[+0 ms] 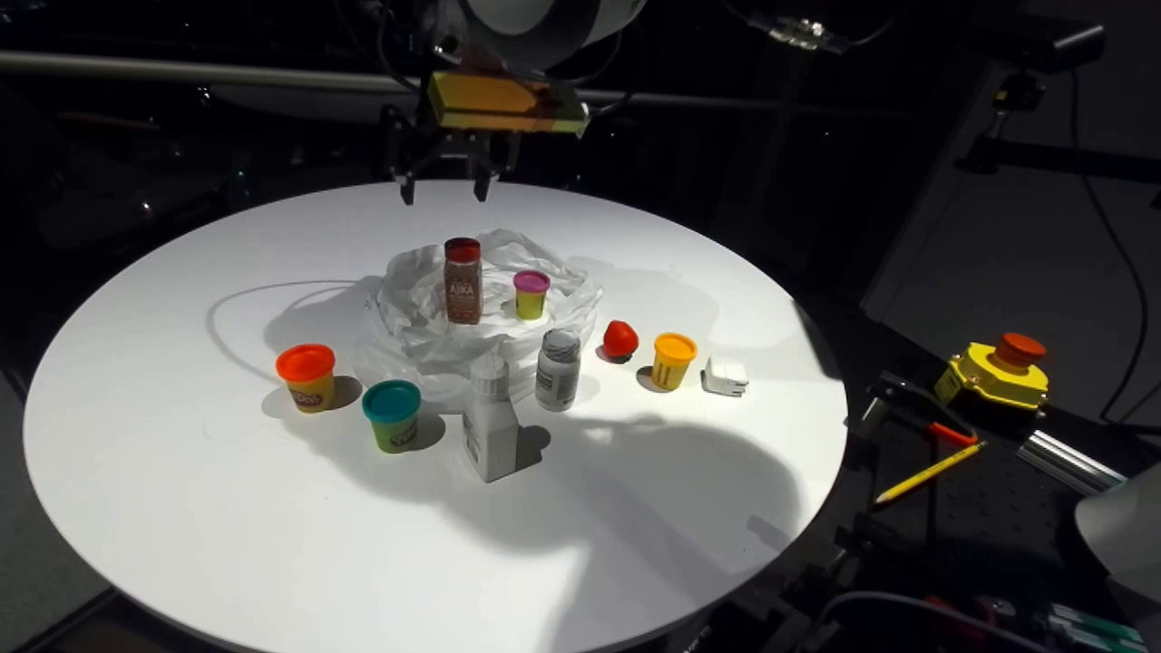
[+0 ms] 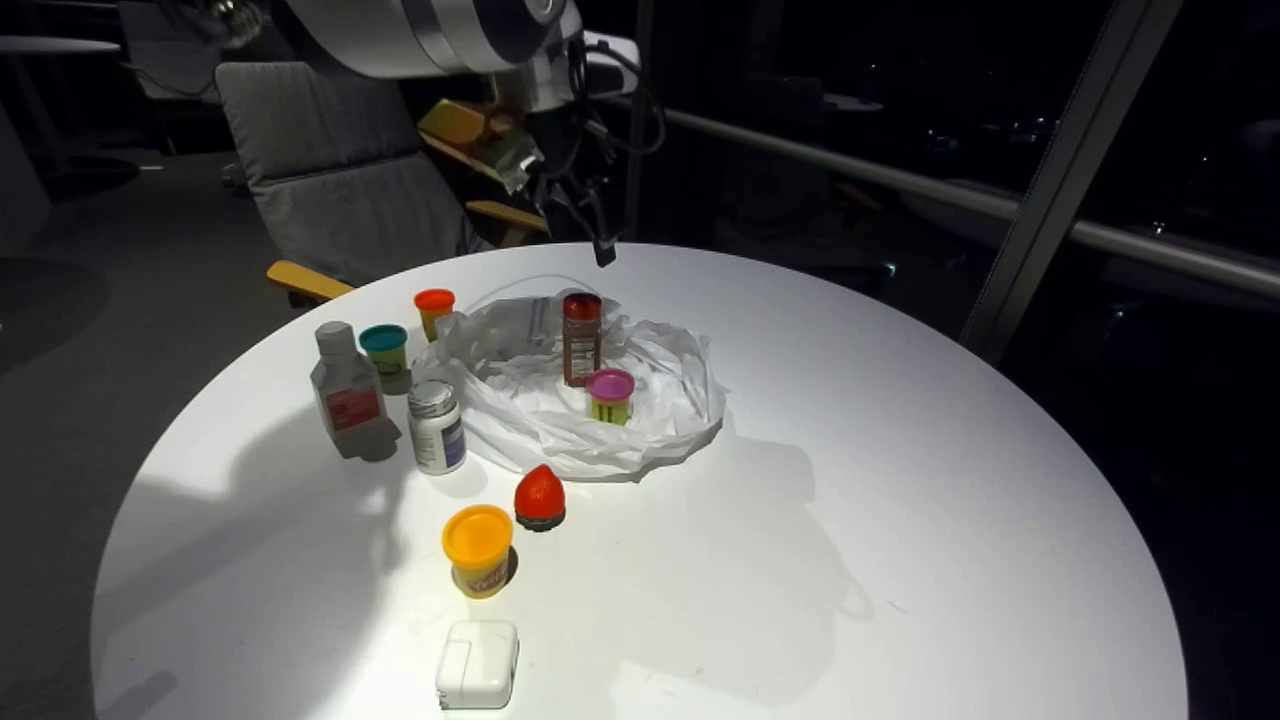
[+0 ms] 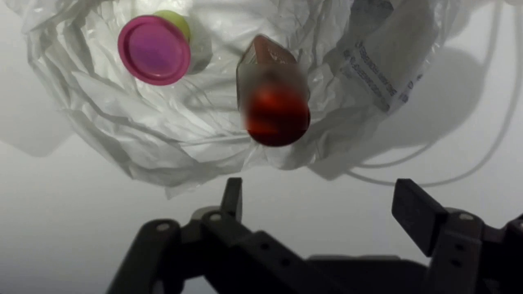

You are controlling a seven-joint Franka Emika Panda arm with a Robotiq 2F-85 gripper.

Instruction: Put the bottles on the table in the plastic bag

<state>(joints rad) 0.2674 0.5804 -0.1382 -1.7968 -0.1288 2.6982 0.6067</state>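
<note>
1. We see the round white table (image 1: 227, 526) beneath the whole set, broad shade lying across it in both exterior views.
2. On it we find the plastic bag (image 2: 545, 440), whitish and crumpled, its folds raised into a loose ring.
3. Up over the tabletop we have the gripper (image 1: 444, 190), its fingers standing well apart; in the wrist view we see white tabletop between them.
4. Outside the bag we note the square-shouldered white bottle (image 2: 345, 388), upright, with a red label in an exterior view.
5. Inside the ring of folds we have the red-lidded brown jar (image 1: 463, 295), upright, marked AJIKA.
6. Just beside the bag we see the round white bottle (image 1: 557, 376), upright; whether they touch, we cannot tell.
7. We count four upright pots: the pink-lidded pot (image 1: 530, 304) within the folds, near the jar; outside, the teal-lidded pot (image 1: 395, 433), the red-orange-lidded pot (image 1: 311, 394) near it, and the amber-lidded pot (image 1: 671, 367).
8. Near that last pot we see a white plug block (image 1: 725, 375).
9. Between bag and amber-lidded pot we spot a red strawberry-shaped piece (image 1: 620, 338).
</note>
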